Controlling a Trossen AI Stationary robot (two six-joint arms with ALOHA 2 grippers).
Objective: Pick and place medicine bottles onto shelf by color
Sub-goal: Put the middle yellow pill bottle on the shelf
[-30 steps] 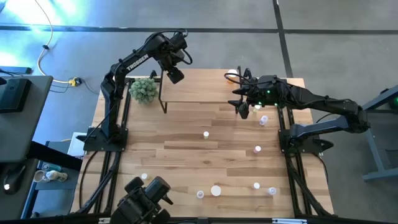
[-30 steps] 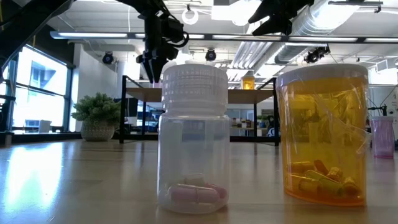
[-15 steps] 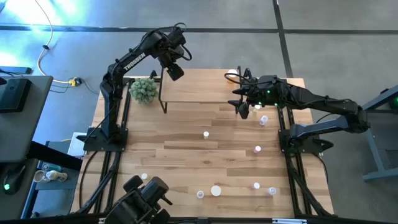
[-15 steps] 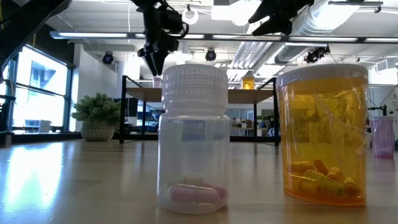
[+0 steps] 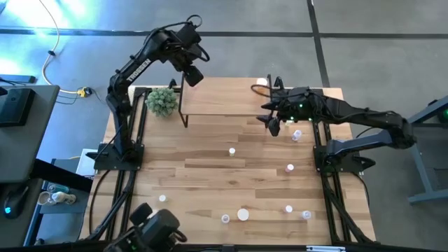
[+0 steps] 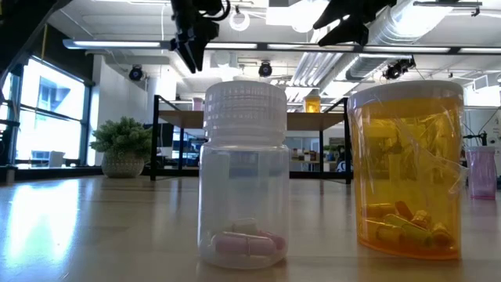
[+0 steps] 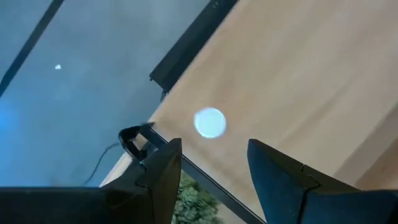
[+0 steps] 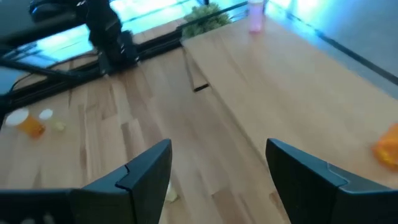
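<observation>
The shelf [image 5: 224,98] stands at the table's far middle. A pink bottle with a white cap [image 7: 209,122] stands on its left end and also shows in the right wrist view [image 8: 255,15]. An orange bottle [image 8: 388,146] stands on its right end. My left gripper [image 5: 192,72] hangs open and empty above the shelf's left far corner; in the low view [image 6: 192,55] it is well above the shelf. My right gripper [image 5: 272,124] is open and empty, just off the shelf's right near corner. Several bottles stand on the table, among them one at the middle [image 5: 232,150] and one near my right gripper [image 5: 297,134].
A potted plant [image 5: 162,101] stands left of the shelf. More bottles stand along the near edge [image 5: 243,214]. A clear bottle with pink pills [image 6: 245,172] and an orange one [image 6: 405,168] fill the low view. A few bottles stand between the shelf and the near bottles.
My left gripper has risen from just over the shelf's left end, staying open. The pink bottle stays standing on the shelf. My right gripper has kept almost still.
</observation>
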